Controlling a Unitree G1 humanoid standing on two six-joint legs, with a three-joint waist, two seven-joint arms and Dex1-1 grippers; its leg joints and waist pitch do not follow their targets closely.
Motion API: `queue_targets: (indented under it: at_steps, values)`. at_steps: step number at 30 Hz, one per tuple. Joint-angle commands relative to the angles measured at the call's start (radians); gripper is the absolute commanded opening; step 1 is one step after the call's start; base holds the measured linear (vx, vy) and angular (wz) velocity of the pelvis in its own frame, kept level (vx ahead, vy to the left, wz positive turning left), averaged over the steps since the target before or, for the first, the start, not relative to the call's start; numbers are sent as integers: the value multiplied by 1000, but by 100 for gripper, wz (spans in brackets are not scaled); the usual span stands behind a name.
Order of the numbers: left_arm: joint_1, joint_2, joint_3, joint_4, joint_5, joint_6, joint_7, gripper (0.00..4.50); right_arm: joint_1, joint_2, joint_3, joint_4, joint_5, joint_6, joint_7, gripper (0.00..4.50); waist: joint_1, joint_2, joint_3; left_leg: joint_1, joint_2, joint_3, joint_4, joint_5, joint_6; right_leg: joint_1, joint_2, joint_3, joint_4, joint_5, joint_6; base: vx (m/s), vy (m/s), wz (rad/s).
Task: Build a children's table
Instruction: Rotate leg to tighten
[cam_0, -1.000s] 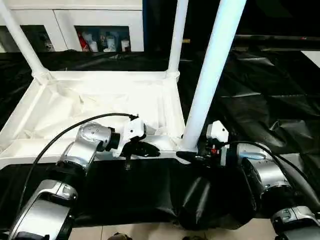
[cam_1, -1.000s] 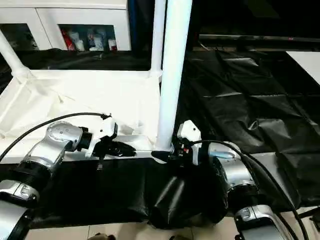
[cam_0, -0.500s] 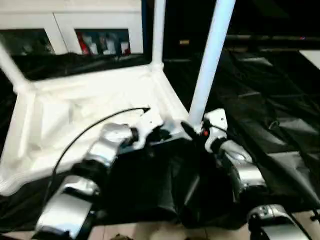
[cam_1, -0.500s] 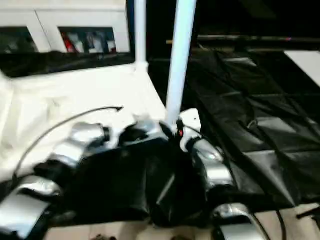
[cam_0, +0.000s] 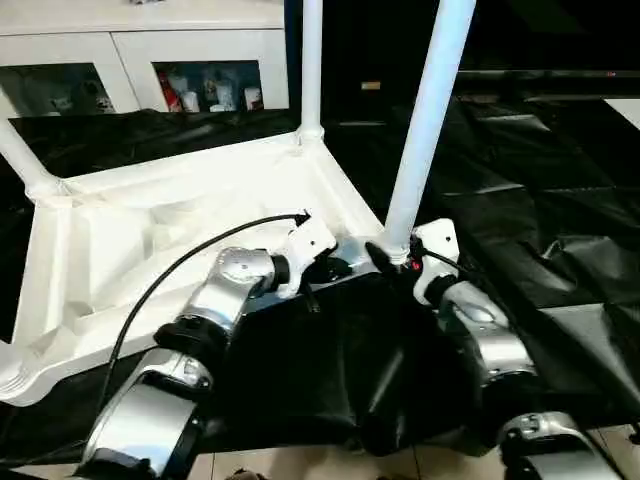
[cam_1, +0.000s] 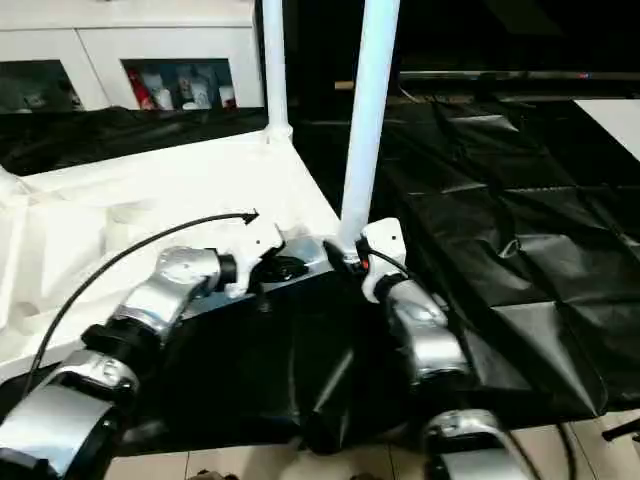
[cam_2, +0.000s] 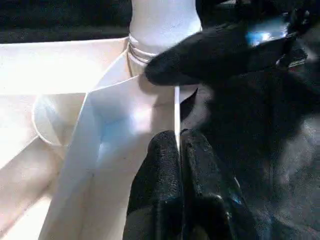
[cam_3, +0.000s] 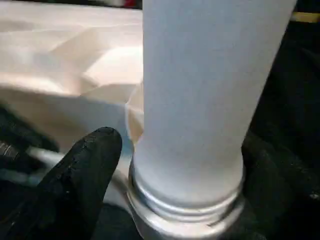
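Lying under it all: a black sheet (cam_0: 560, 200) is spread over a raised table top, and it is crumpled in front of the robot.
Children's table (cam_0: 120, 230): it is laid upside down on the black sheet, in front of the robot and to its left. The ribbed underside is turned up. The near left corner is cut off by the picture's edge.
Cabinet (cam_0: 130, 40): a white one is seen behind the table. Small bottles (cam_0: 205, 88) are kept behind its glass. Their labels are too small to be read.
Near leg (cam_0: 425, 130): it is stood upright in the near right corner socket. Its top is cut off by the picture.
Far legs: one (cam_0: 311, 60) is stood in the far right corner, and one (cam_0: 20, 160) leans at the far left. Both tops are cut off.
Arms: part of the table's near edge is hidden by the two silver forearms.
Cable (cam_0: 180, 260): a black one is looped over the left forearm.
Left gripper (cam_2: 178, 137): the two black fingers are pressed together, with the tips at the table's rim just beside the near leg.
Right gripper (cam_0: 385, 256): the fingers (cam_3: 87, 165) are spread, one on each side of the near leg's base. Whether the leg is touched cannot be told.
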Motion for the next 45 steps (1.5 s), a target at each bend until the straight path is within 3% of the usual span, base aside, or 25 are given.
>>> queue_targets:
  at_steps: [1, 2, 4, 6, 8, 11, 14, 15, 16, 23, 26, 28, 29, 33, 34, 35, 36, 37, 40, 43, 44, 45]
  values:
    - [32, 5, -32, -11, -17, -30, -88, 0, 12, 4, 88, -38, 20, 8, 160, 381, 5, -18, -51, 2, 37, -16, -60, -205, 109, 46, -52, 32, -71, -177, -242, 0, 0, 0]
    - [38, 29, -33, -17, -18, -42, -117, 0, 13, -16, 95, -48, 29, 10, 212, 381, 2, -31, -53, 1, 38, -14, -59, -204, 111, 47, -50, 32, -71, -180, -241, 0, 0, 0]
    - [50, 65, -35, -32, -25, -49, -172, 0, 15, -44, 106, -63, 44, 20, 292, 381, 7, -30, -53, 1, 41, -16, -60, -196, 110, 48, -53, 32, -66, -194, -239, 0, 0, 0]
    - [73, 120, -35, -75, -52, -40, -278, 0, 11, -86, 124, -82, 62, 41, 419, 381, 8, -34, -55, 5, 47, -12, -59, -176, 105, 45, -48, 30, -57, -152, -261, 0, 0, 0]
    - [78, 128, -34, -84, -60, -30, -298, 0, 9, -94, 126, -82, 65, 46, 440, 381, 10, -29, -56, 7, 48, -10, -57, -161, 108, 42, -48, 31, -53, -118, -275, 0, 0, 0]
    - [91, 164, -44, -112, -73, -18, -358, 0, -8, -115, 131, -63, 59, 41, 498, 381, 15, -35, -57, 10, 49, -7, -55, -141, 111, 41, -48, 31, -45, -71, -296, 0, 0, 0]
    - [92, 167, -46, -113, -74, -20, -366, 0, -14, -123, 134, -59, 64, 48, 523, 381, 19, -34, -55, 12, 48, -6, -54, -139, 105, 40, -48, 32, -45, -68, -299, 0, 0, 0]
    - [92, 160, -45, -112, -75, -21, -363, 0, -15, -126, 135, -59, 67, 50, 532, 367, 22, -38, -56, 12, 47, -5, -53, -137, 99, 42, -49, 33, -44, -61, -298, 0, 0, 0]
    - [93, 155, -44, -114, -77, -20, -361, 0, -13, -127, 136, -61, 68, 52, 536, 357, 23, -34, -56, 13, 47, -6, -54, -135, 97, 42, -49, 34, -43, -56, -299, 0, 0, 0]
    - [96, 134, -49, -122, -81, -14, -353, 0, -4, -125, 128, -71, 79, 61, 532, 308, 24, -36, -57, 12, 44, -5, -49, -122, 105, 45, -47, 33, -40, -25, -304, 0, 0, 0]
    - [89, 109, -45, -109, -74, -21, -304, 0, 26, -113, 115, -92, 80, 63, 488, 297, 25, -24, -56, 14, 44, -6, -49, -124, 102, 45, -45, 33, -40, -10, -307, 0, 0, 0]
    - [82, 100, -44, -96, -63, -22, -274, 0, 37, -106, 110, -97, 72, 68, 454, 276, 24, -29, -55, 14, 44, -6, -51, -136, 97, 45, -44, 33, -43, -19, -305, 0, 0, 0]
    - [71, 89, -42, -75, -47, -22, -227, 0, 45, -97, 105, -95, 57, 66, 403, 272, 23, -22, -52, 15, 43, -6, -54, -159, 87, 42, -44, 33, -49, -50, -298, 0, 0, 0]
    - [37, 45, -30, -25, -16, -5, -93, 0, 54, -57, 76, -73, 26, 72, 229, 268, 15, -23, -45, 20, 41, -14, -65, -260, 26, 37, -49, 38, -70, -231, -248, 0, 0, 0]
    - [19, 8, -25, -3, -2, 10, -11, 0, 55, -20, 52, -52, 12, 83, 103, 268, 14, -23, -45, 18, 40, -17, -67, -277, 18, 39, -51, 38, -72, -257, -237, 0, 0, 0]
    - [19, 8, -25, -3, -2, 10, -11, 0, 55, -20, 52, -52, 12, 83, 103, 268, 14, -23, -45, 18, 40, -17, -67, -277, 18, 39, -51, 38, -72, -257, -237, 0, 0, 0]
    - [-5, -64, -22, 23, 13, 40, 110, 0, 50, 53, 11, -5, -11, 119, -126, 268, 10, -20, -44, 24, 41, -17, -70, -288, 1, 30, -48, 40, -75, -268, -227, 0, 0, 0]
    - [-6, -71, -22, 24, 14, 44, 120, 0, 49, 61, 8, 0, -13, 124, -147, 267, 9, -20, -44, 23, 38, -20, -72, -292, -12, 33, -49, 39, -75, -283, -221, 0, 0, 0]
    - [-15, -129, -29, 28, 22, 67, 177, 0, 39, 114, 10, 28, -44, 171, -281, 267, 9, -22, -46, 21, 34, -19, -69, -287, 0, 32, -47, 39, -80, -279, -205, 0, 0, 0]
    - [-15, -153, -42, 23, 28, 67, 178, 0, 37, 133, 47, 19, -82, 148, -293, 267, 11, -22, -50, 15, 31, -18, -66, -271, 29, 35, -50, 38, -83, -280, -186, 0, 0, 0]
    - [-17, -160, -46, 25, 29, 63, 175, 0, 32, 137, 66, 15, -104, 108, -299, 323, 13, -20, -52, 14, 32, -19, -66, -263, 34, 36, -50, 38, -83, -273, -184, 0, 0, 0]
    - [-17, -160, -46, 25, 29, 63, 175, 0, 32, 137, 66, 15, -104, 108, -299, 337, 12, -20, -52, 12, 32, -19, -66, -258, 36, 36, -50, 38, -82, -266, -184, 0, 0, 0]
